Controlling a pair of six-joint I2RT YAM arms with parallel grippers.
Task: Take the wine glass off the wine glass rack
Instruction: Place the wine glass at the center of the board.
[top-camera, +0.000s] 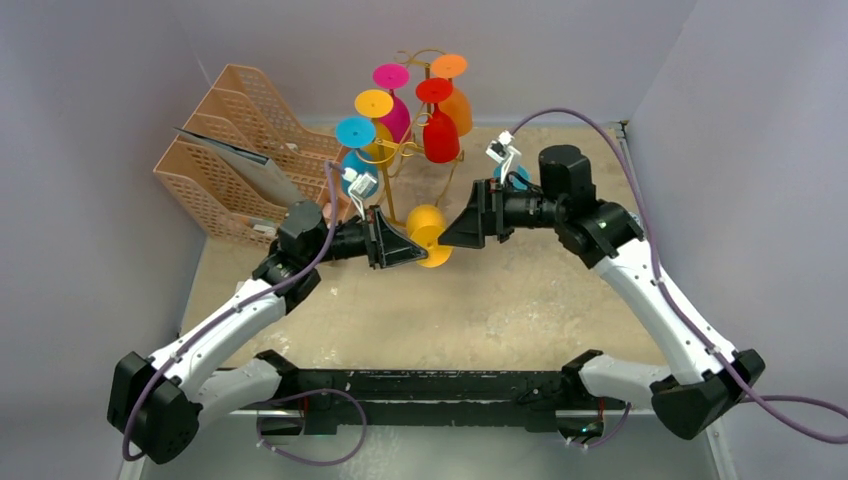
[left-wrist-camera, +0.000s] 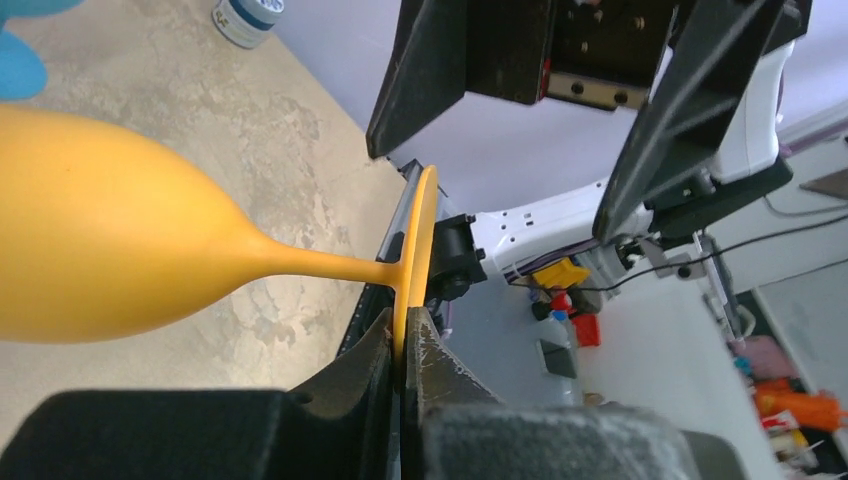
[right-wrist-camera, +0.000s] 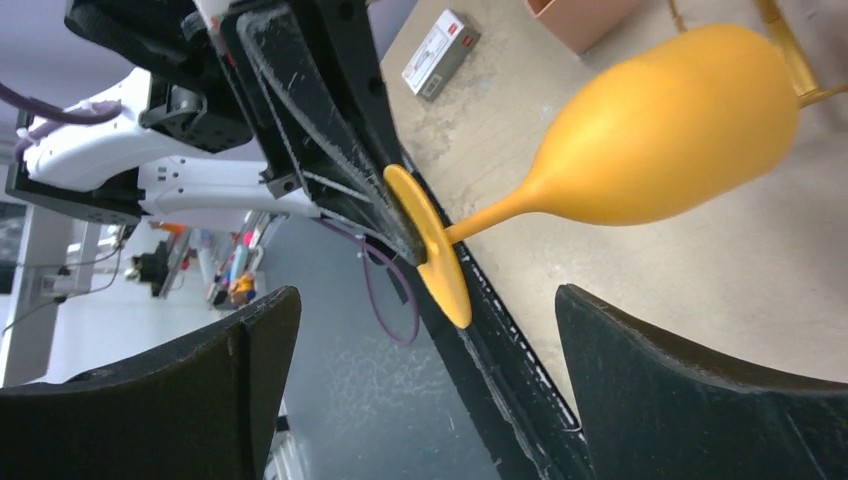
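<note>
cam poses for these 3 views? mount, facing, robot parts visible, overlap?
Top external: above and behind the bases, looking down on the table; shows both arms, left gripper, right gripper.
Left wrist: on the left arm, looking past its shut fingers at the orange wine glass and the right gripper.
Right wrist: looking between its open fingers at the glass and left gripper.
Shared: all three show the left gripper pinching the glass's foot.

A mottled beige table (top-camera: 520, 300) carries a peach lattice file organizer (top-camera: 230, 160) at its far left corner. A gold wine glass rack (top-camera: 404, 148) stands just beside it. A small white box (right-wrist-camera: 440, 52) and a small white jar (left-wrist-camera: 246, 18) also rest on the surface.
</note>
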